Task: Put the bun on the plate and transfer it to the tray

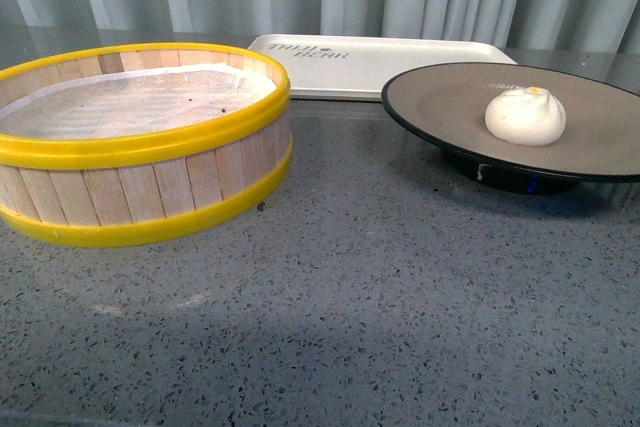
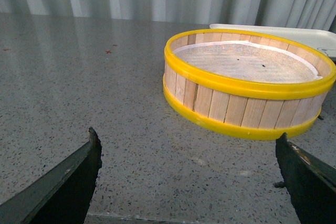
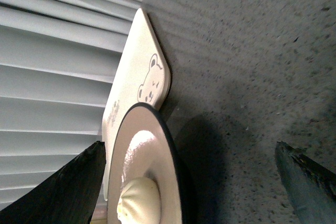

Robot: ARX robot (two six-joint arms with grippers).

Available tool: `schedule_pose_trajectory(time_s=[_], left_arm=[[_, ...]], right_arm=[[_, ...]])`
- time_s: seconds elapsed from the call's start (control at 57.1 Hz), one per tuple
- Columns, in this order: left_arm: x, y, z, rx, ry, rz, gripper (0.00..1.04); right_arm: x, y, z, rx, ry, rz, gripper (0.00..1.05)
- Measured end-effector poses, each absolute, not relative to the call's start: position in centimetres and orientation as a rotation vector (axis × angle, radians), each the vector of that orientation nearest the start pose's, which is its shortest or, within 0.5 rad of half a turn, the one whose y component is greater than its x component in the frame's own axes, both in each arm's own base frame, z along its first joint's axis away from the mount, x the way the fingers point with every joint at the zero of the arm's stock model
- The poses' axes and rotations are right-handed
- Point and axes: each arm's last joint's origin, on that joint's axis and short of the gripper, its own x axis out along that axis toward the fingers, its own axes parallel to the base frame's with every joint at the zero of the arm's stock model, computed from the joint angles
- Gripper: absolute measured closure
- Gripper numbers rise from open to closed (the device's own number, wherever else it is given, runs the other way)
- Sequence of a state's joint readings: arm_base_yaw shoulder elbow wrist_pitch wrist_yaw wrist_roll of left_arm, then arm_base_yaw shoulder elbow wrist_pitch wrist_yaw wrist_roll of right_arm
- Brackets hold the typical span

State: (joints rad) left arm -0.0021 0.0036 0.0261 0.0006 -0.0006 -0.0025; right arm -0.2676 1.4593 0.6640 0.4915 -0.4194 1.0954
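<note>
Speckled grey tabletop [image 1: 330,327] lies nearest you. On it, to your left, stands the yellow-rimmed steamer basket [image 1: 140,187]. To your right, the bun [image 1: 525,115] sits on the plate [image 1: 440,102], near its middle. You will note the plate's foot rests on the tabletop just in front of the tray [image 1: 400,67], not on it. Left end effector [image 2: 188,135]: fingers wide apart, holding nothing. Right end effector [image 3: 190,145]: fingers likewise apart, empty, near the plate.

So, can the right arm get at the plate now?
Probably yes: the right pincer is open, the plate holding the bun lies ahead of it, and nothing stands between them.
</note>
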Motion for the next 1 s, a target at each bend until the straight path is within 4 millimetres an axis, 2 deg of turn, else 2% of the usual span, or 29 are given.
schedule_pose_trajectory(time_s=[0.403, 0.438, 0.543, 0.613, 0.998], left_arm=[[9.6, 0.0, 17.2, -0.003, -0.023, -0.002, 0.07], [9.6, 0.0, 17.2, -0.003, -0.023, -0.001, 0.07], [9.6, 0.0, 17.2, -0.003, -0.023, -0.002, 0.07], [9.6, 0.0, 17.2, -0.003, -0.023, -0.002, 0.07], [9.6, 0.0, 17.2, -0.003, -0.023, -0.002, 0.07]], right_arm=[[30.4, -2.5, 19.5, 1.325, 0.462, 0.100, 0.09], [30.4, -2.4, 19.4, 1.332, 0.471, 0.100, 0.12], [30.5, -2.3, 19.2, 1.343, 0.482, 0.093, 0.28], [30.7, -2.4, 19.2, 1.345, 0.482, 0.086, 0.43], [30.7, -2.8, 19.3, 1.336, 0.485, 0.084, 1.02]])
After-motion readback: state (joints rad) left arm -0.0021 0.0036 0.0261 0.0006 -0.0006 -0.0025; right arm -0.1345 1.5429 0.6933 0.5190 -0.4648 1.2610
